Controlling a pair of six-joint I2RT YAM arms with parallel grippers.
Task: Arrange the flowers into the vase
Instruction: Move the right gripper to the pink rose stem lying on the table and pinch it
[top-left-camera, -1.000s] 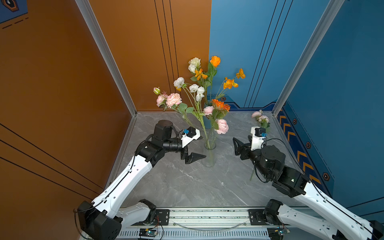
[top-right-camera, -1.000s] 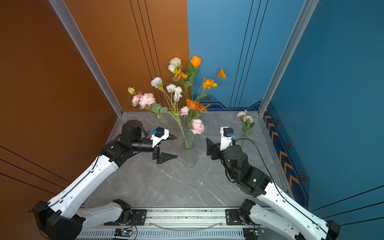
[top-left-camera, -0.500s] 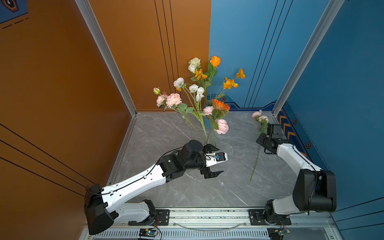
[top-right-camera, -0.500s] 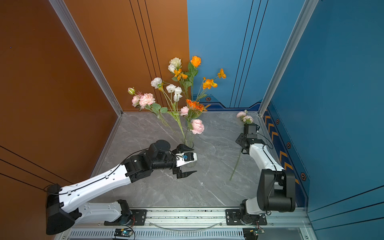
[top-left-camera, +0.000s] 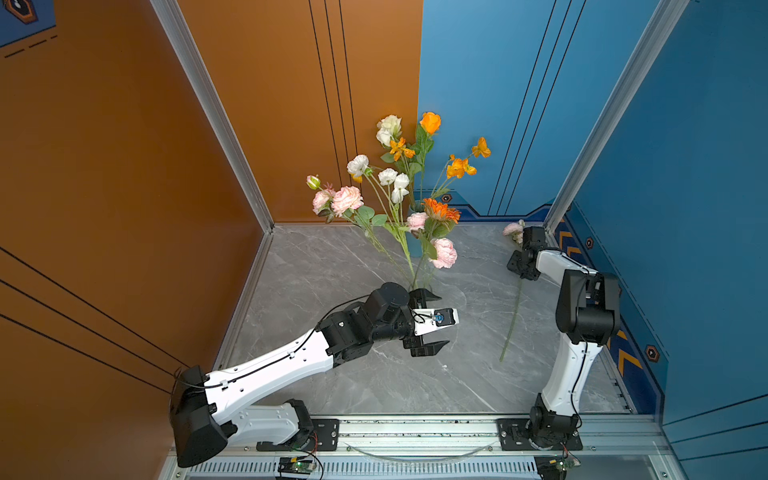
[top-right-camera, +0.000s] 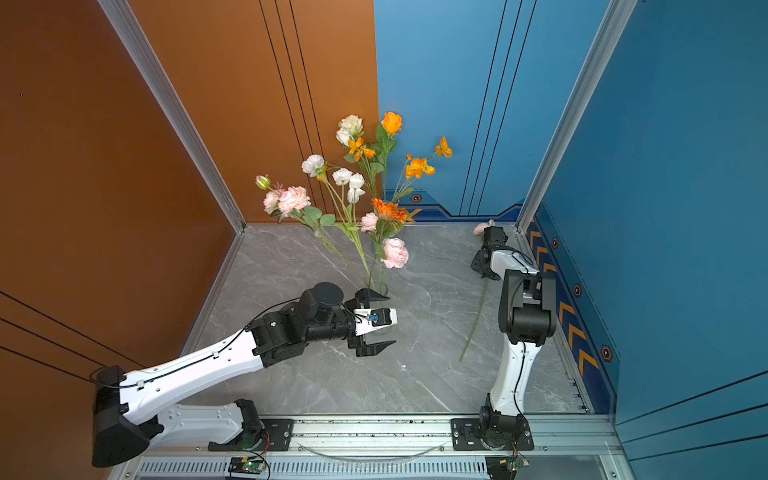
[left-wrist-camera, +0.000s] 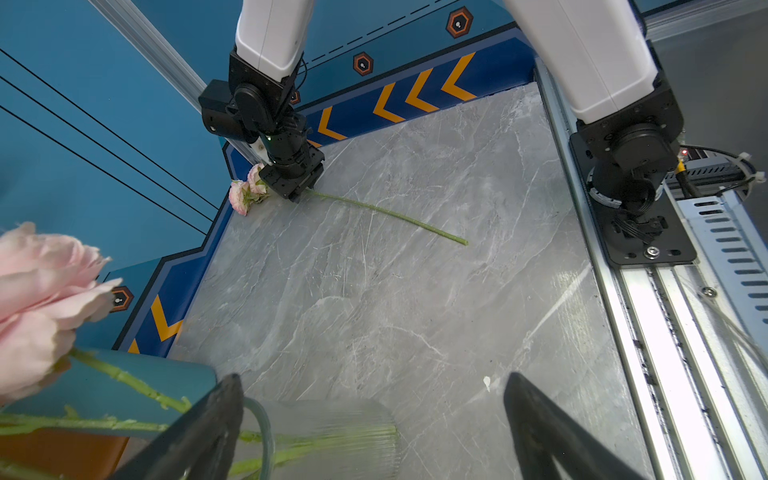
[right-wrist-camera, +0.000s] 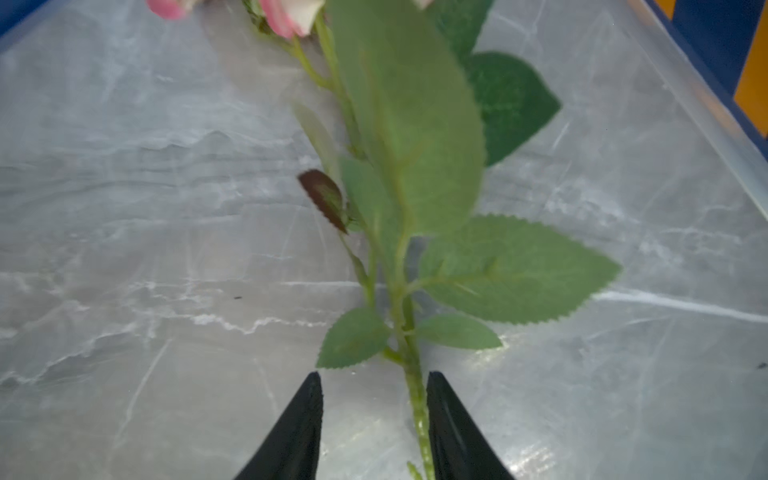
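A clear ribbed vase (left-wrist-camera: 324, 432) stands mid-table holding a bunch of orange, white and pink flowers (top-left-camera: 399, 195). My left gripper (top-left-camera: 440, 321) is wide open beside the vase's mouth, which lies nearer one finger, untouched; this shows in both top views (top-right-camera: 390, 320). A single pink flower (top-left-camera: 513, 228) lies on the table at the far right, its stem (top-left-camera: 513, 316) running toward the front. My right gripper (top-left-camera: 521, 270) straddles that stem just below the leaves. In the right wrist view the stem (right-wrist-camera: 415, 395) lies against one finger, with a gap to the other.
The blue side wall and its metal corner post (top-left-camera: 557, 208) stand close behind the right gripper. A metal rail (top-left-camera: 415, 428) carrying both arm bases runs along the table's front edge. A small white fleck (left-wrist-camera: 486, 382) lies on the marble.
A second ago both grippers flanked the vase. The left then dipped a little near the vase's mouth and the right swung out to the lying flower, where its jaws have narrowed round the stem.
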